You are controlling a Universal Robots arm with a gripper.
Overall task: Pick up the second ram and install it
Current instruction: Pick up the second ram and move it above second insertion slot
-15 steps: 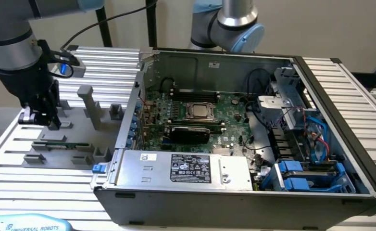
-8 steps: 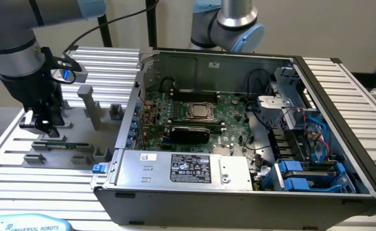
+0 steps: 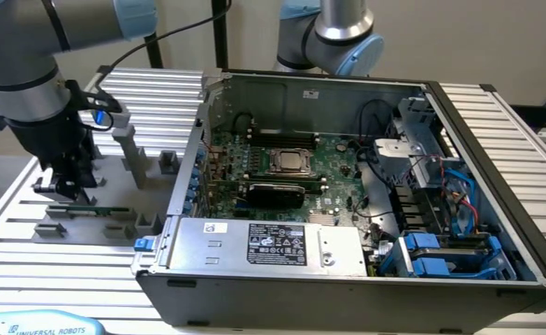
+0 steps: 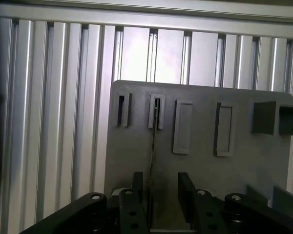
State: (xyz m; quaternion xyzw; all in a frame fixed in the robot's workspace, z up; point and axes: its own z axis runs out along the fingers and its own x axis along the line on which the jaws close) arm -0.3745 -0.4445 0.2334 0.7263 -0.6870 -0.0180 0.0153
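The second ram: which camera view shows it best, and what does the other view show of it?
The exterior view: the second ram shows its green side, lying in the grey fixture. The wrist view shows the second ram edge-on, a thin dark line.

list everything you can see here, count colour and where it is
second ram: 1, green, in the fixture plate just below the gripper
fixture plate: 1, grey with slotted blocks, on the table at the exterior view's left
table: 1, silver ribbed aluminium, under everything
computer case: 1, dark grey, open, centre
motherboard: 1, green, inside the case
power supply: 1, silver with a black label, front of the case
drive caddies: blue, count unclear, case corner at the exterior view's right
labelled device: 1, teal, bottom corner at the exterior view's left
other arm: 1, grey and blue, behind the case
gripper: 1, black, fingers open either side of the ram's edge
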